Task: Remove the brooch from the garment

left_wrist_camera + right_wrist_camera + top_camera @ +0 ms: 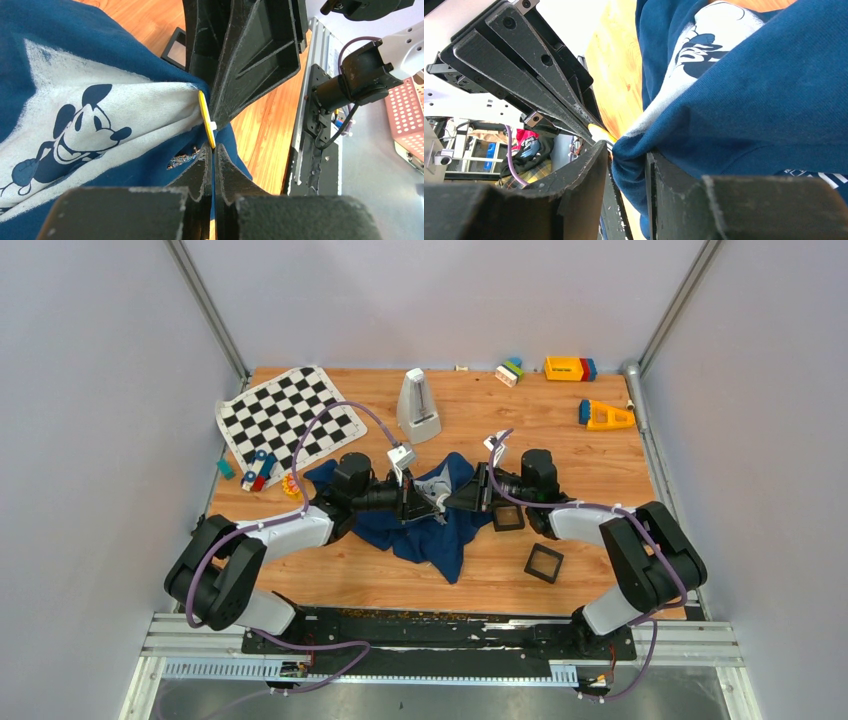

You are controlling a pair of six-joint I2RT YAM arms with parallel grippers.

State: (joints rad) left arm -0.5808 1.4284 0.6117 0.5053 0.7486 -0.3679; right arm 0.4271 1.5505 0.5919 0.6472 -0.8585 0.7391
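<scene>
Left gripper (212,150) sits nearest in its wrist view: 2 matte black, scuffed plastic fingers pressed together, pinching the lower edge of the brooch (206,116), a thin yellow disc seen edge-on with a small white stub. Brooch sits at a tented peak of the garment (75,35), soft navy knit, just beside its grey-white Mickey print (100,120). Right gripper (626,157) meets it tip to tip. In the right wrist view its 2 fingers stand part-way apart astride a navy fold, cloth against 1 finger, sliver of gap at the other. Only the top view shows the layout: garment crumpled mid wooden table (600,460), 2 black square frames (544,562) near the right arm, chequered cloth (290,420) at the far left corner. Brooch too small to make out there.
</scene>
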